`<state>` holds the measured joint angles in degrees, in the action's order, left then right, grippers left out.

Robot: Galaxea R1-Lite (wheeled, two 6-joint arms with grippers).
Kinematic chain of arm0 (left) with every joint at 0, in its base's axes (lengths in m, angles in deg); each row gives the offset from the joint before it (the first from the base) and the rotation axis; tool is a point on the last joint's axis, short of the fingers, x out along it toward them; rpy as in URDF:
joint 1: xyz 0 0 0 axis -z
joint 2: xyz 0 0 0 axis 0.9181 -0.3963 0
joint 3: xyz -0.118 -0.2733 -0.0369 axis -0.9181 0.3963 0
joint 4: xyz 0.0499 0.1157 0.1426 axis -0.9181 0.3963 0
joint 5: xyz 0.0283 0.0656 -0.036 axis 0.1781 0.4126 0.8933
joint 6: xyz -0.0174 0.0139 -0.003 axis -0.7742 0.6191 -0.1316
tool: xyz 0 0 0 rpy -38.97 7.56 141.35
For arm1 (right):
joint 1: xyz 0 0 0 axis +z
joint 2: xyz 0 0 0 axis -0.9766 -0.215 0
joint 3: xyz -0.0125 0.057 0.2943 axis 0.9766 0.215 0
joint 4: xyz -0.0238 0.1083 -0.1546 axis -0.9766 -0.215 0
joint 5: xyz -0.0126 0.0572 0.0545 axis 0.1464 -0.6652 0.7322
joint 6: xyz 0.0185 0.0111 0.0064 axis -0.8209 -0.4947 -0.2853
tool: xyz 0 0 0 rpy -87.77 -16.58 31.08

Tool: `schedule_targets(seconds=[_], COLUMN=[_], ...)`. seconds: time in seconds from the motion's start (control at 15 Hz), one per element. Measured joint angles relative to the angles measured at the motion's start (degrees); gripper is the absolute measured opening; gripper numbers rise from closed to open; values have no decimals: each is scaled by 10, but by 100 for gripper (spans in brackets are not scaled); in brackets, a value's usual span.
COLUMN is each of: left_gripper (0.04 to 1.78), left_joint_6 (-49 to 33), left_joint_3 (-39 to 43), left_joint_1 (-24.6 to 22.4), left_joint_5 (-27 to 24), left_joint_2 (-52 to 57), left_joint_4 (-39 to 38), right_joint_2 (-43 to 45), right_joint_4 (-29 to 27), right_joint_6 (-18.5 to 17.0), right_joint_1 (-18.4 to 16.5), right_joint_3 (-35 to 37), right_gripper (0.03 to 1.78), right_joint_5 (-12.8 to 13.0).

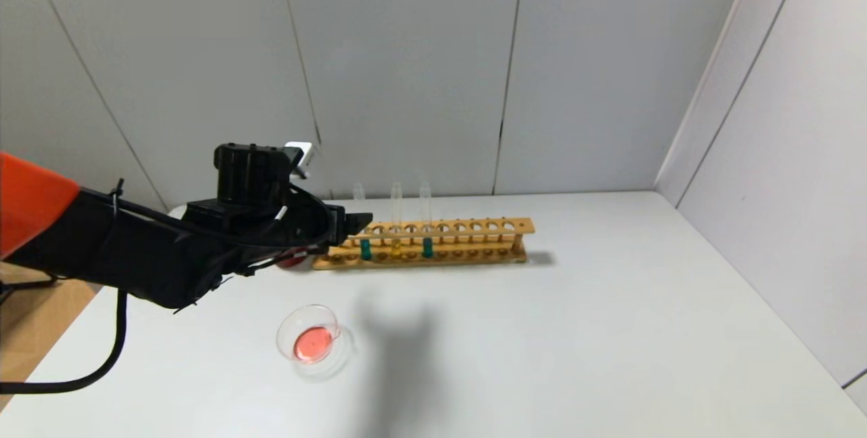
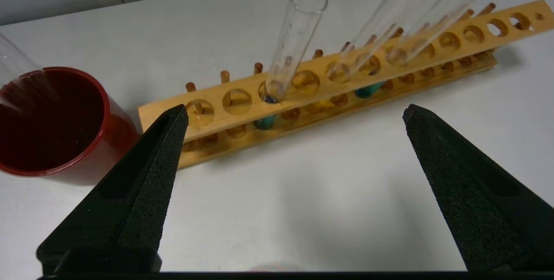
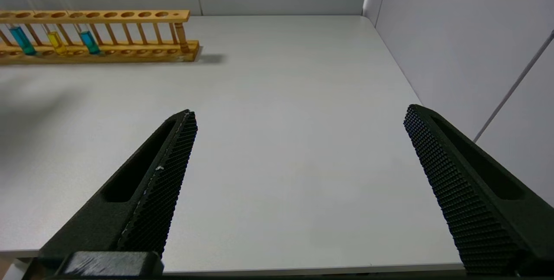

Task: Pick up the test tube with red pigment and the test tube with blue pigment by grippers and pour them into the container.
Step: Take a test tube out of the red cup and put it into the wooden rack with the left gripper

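Red pigment: a shallow orange-red pool lies in the container, the clear glass dish near the front left of the table; by that, the red half of the pour looks done.
Red tube: a clear tube leans inside the dark red cup at the rack's left end, probably the emptied one, though I cannot confirm it.
Wooden rack: it stands along the back of the table and holds three tubes upright in its holes, so they can be taken from above or from the front.
Blue tube: two tubes show teal-blue liquid, with the yellow tube between them; the right-hand one looks the brighter, so I take it for the test tube with blue pigment, still in the rack, not yet lifted.
Darker teal tube: it sits nearest the cup and directly ahead of the left claw.
Left gripper: jaws spread wide and empty, hovering well above the table in front of the rack's left end, facing the tubes.
Right gripper: also wide apart and holding nothing, well away from the rack over the right side of the table; it does not show in the head view.
Surface: a plain white matt tabletop.
Room: pale grey panelled walls close the back and the right side.
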<state>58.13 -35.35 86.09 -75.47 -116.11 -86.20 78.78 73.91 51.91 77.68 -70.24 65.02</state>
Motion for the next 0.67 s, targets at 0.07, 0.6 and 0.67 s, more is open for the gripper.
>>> schedule_targets(seconds=[0.07, 0.6, 0.67], left_gripper=[175, 175, 175], left_joint_6=[1, 0, 0], left_joint_3=[-14, -87, -96], left_joint_1=[-1, -14, -15], left_joint_5=[0, 0, 0], left_joint_2=[-16, -105, -113], left_joint_4=[1, -2, -2], right_joint_2=[0, 0, 0], right_joint_4=[0, 0, 0], right_joint_6=[0, 0, 0], right_joint_1=[0, 0, 0], right_joint_3=[0, 0, 0], right_gripper=[175, 175, 175], right_joint_5=[0, 0, 0])
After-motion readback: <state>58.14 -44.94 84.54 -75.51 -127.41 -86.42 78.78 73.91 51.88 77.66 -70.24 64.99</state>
